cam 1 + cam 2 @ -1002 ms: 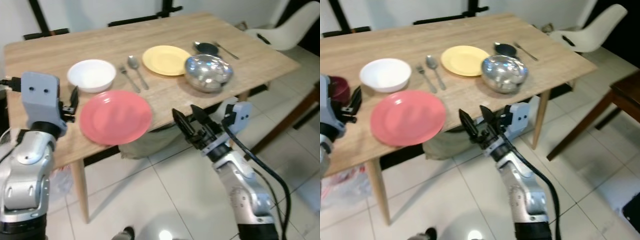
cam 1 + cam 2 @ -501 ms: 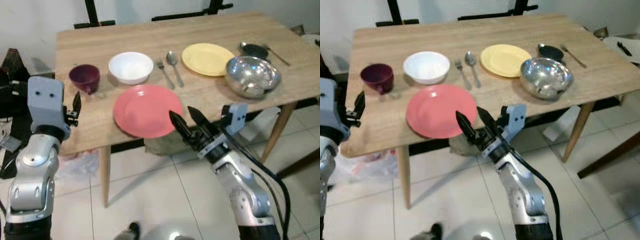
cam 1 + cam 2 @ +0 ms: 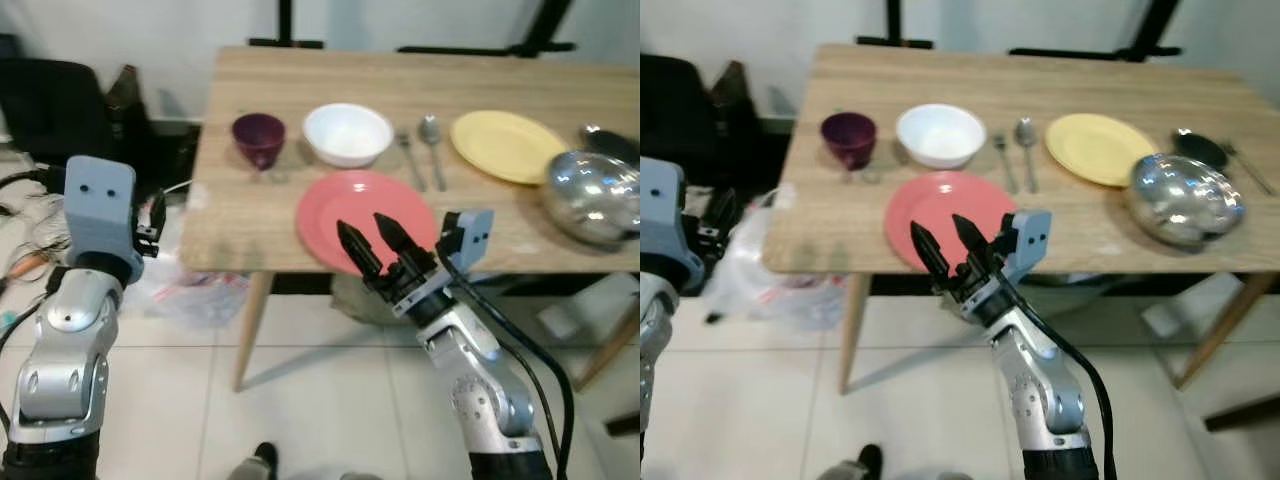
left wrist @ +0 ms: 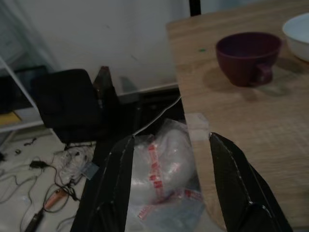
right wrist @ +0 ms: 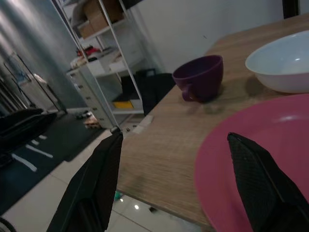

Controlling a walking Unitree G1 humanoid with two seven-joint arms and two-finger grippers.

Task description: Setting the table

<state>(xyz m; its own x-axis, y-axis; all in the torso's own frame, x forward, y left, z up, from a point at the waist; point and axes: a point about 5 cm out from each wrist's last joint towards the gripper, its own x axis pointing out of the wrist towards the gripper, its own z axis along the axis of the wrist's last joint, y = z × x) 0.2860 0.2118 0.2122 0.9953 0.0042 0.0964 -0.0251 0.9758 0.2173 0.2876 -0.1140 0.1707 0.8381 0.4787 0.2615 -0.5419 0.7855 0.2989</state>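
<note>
The right gripper [image 3: 373, 238] (fingers spread, empty) is aiming at the pink plate [image 3: 352, 209] edge for pickup.

Steel bowl [image 3: 600, 195] cut by edge

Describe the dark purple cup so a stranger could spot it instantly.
On the light wooden table, look along the row of dishes toward the robot's left end. The small dark purple cup stands last there, beside the white bowl; it is darker and smaller than that bowl, with a handle.

Home dining area, wooden table [image 3: 250, 215] laid with crockery, tiled floor [image 3: 300, 400], storage shelving [image 5: 101, 58]
</note>
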